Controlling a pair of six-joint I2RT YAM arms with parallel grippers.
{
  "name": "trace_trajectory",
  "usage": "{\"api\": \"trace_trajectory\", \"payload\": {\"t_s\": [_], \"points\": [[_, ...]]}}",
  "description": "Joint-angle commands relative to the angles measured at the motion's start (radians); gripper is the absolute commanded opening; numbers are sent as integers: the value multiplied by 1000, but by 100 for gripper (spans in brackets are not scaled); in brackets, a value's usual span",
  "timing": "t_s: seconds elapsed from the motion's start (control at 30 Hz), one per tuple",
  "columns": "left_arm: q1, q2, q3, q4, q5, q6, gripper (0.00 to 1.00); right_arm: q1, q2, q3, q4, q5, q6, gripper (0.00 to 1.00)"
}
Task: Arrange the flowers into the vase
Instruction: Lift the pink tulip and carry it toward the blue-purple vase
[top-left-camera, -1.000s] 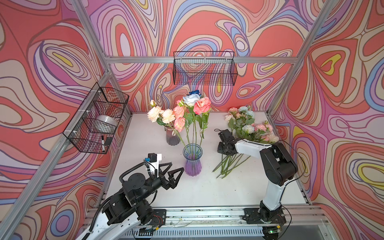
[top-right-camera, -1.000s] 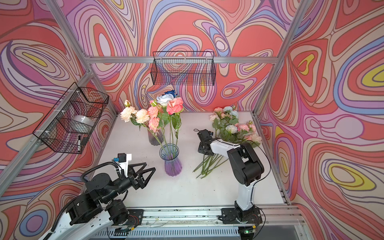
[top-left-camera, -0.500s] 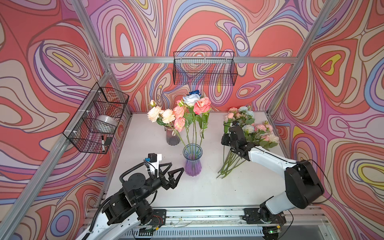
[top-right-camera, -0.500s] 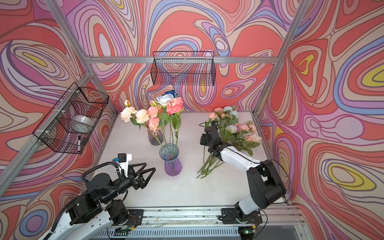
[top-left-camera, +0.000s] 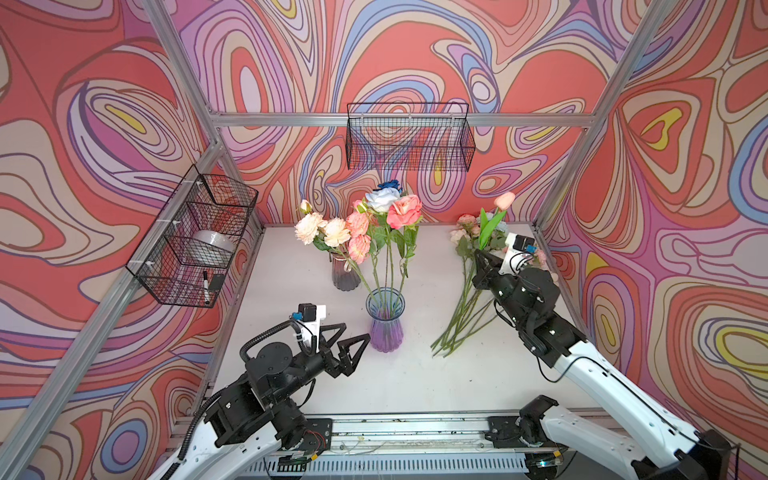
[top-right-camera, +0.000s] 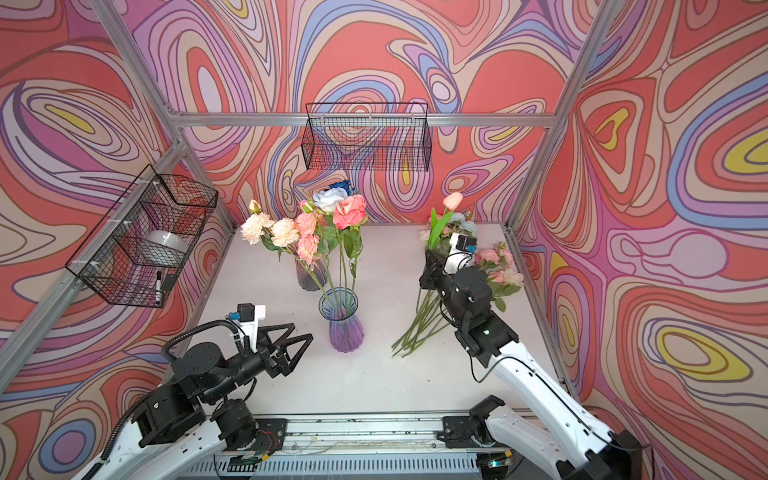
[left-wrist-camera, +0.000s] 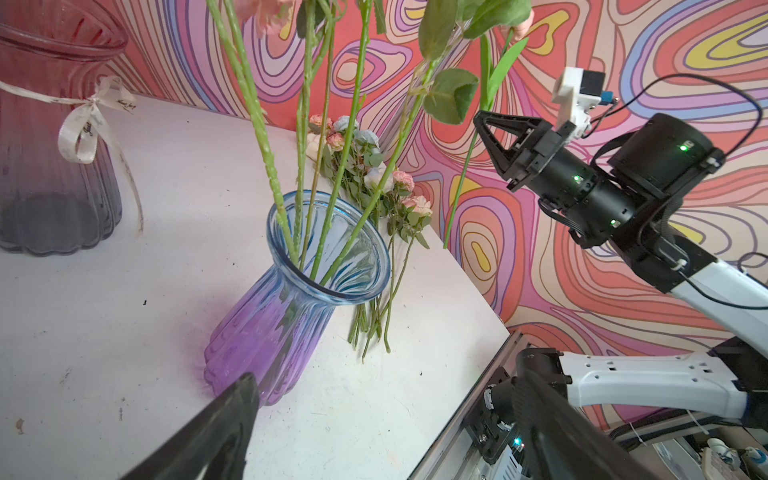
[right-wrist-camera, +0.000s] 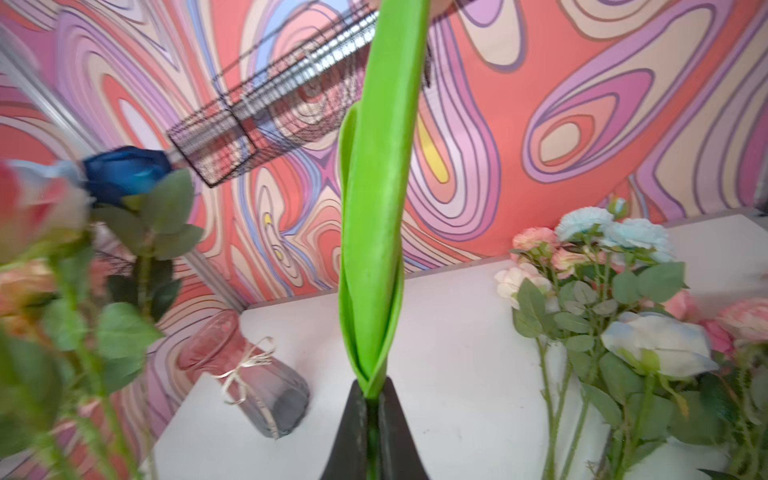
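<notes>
The right gripper (top-left-camera: 478, 254) clamps the tulip (top-left-camera: 504, 200) upright, with the purple vase (top-left-camera: 385, 322) well to its left. The left gripper (top-left-camera: 356, 331), jaws apart, hovers beside that vase.

Ribbed blue-purple vase (top-left-camera: 384, 322) stands upright mid-surface, holding long-stemmed roses (top-left-camera: 404, 210). Loose flowers (top-left-camera: 459, 322) lie heaped far right. A pink tulip (top-left-camera: 504, 200) stands upright above them, pinched in the right end effector (top-left-camera: 478, 253).

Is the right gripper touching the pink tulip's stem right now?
Touching. The right wrist view shows the right gripper shut on the pink tulip, its stem pinched between the closed jaws just below the leaves.
</notes>
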Motion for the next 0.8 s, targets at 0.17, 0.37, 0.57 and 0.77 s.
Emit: {"api": "trace_trajectory", "payload": {"t_s": [0.17,0.37,0.57,0.77], "points": [[4,-3,49,10,2,22,98,212,-58,62,72,-187,-36,0],[4,-12,53,-5,-6,20,98,580,158,223,153,38,-315,0],[4,-32,53,-19,-10,17,98,654,394,378,240,54,-448,0],[4,-54,53,-36,-15,18,98,657,553,448,292,139,-571,0]]}}
